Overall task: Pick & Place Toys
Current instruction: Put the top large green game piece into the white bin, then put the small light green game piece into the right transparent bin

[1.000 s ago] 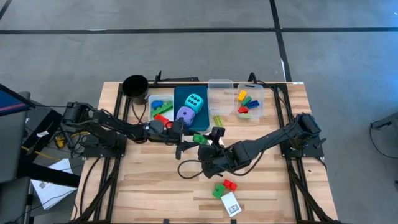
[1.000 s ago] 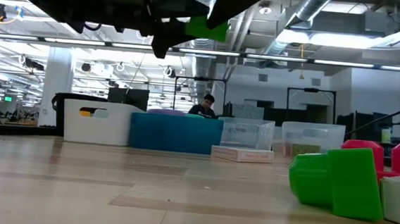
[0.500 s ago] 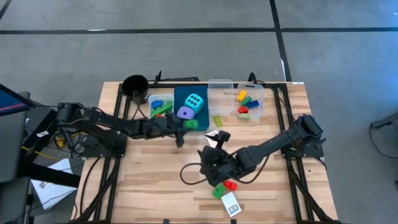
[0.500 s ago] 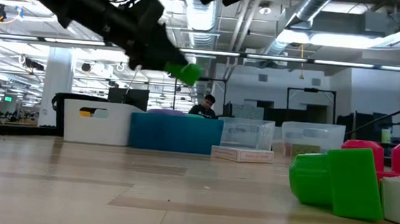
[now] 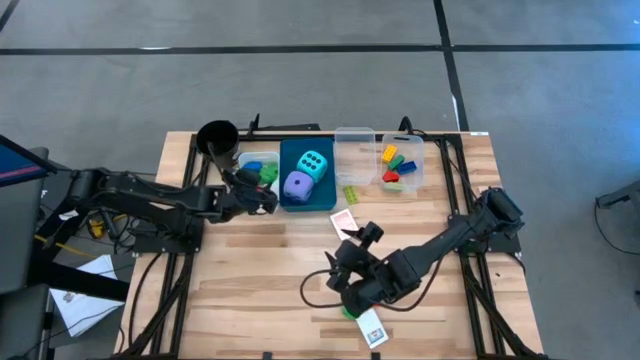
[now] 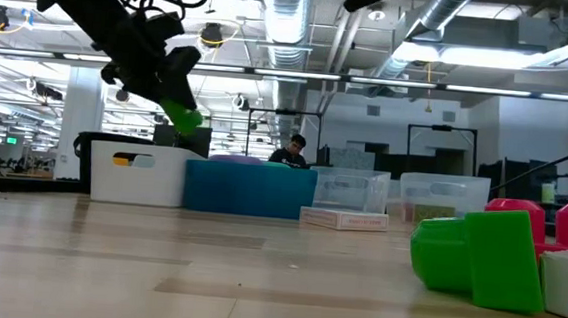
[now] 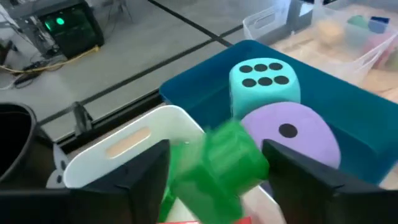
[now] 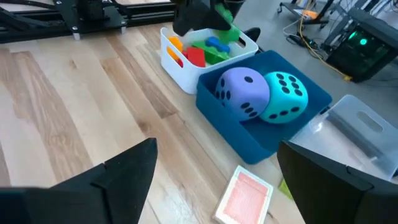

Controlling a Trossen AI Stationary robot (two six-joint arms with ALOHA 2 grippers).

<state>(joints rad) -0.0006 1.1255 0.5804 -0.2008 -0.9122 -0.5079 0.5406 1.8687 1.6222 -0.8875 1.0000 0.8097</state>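
My left gripper (image 5: 264, 192) is letting go of a green brick (image 7: 227, 165) above the white bin (image 5: 258, 170), which holds several bricks. In the low view the brick (image 6: 181, 115) hangs high over the table. The blue bin (image 5: 306, 176) holds the cyan die (image 5: 313, 163) and the purple die (image 5: 297, 183). My right gripper (image 5: 347, 291) is open and empty, well above a green brick (image 5: 348, 313) near the table's front edge. That brick (image 6: 478, 258) rests on the table beside red bricks (image 6: 517, 209). My left gripper is opening with the green brick between its two fingers (image 7: 149, 171). The fingers slant down from the table's left side. The brick is lifted clear, tilted, above the white bin's rim (image 7: 124, 146).
A black cup (image 5: 217, 137) stands at the far left. Two clear bins (image 5: 354, 150), one with several bricks (image 5: 395, 165), stand right of the blue bin. A pink card (image 5: 345, 220), a yellow-green brick (image 5: 351, 194) and a white card (image 5: 370, 328) lie on the table.
My left gripper has carried the green brick from over the table's middle toward the far left, lower, to above the white bin. My right gripper has gone toward the near edge, over the green and red bricks.
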